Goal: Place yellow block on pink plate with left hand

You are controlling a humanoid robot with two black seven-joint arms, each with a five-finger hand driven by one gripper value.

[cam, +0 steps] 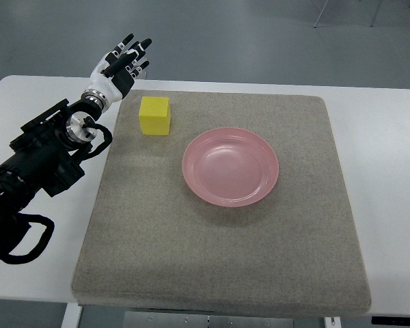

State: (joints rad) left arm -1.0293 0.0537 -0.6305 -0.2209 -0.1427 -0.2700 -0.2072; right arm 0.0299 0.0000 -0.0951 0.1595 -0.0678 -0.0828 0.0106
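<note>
1. White table (386,171) carries a grey mat (191,260), and the near half of that mat lies bare, so there is open room toward the robot's side.
2. Mid-mat sits the pink plate (231,166), with nothing on it and well clear of the mat's right edge.
3. Just beyond and to the left, the yellow block (154,115) rests flat on the mat, near the plate but not touching it, close to the mat's left edge.
4. Farthest off, the left hand (121,65) hovers past the table's far-left corner, fingers spread wide, holding nothing, beside the block yet apart from it.
5. By my reading the reach has not begun; the grasp is not yet made.
6. Next, the hand needs to come down over the block, close on it, then carry it a short way right to the plate.
</note>
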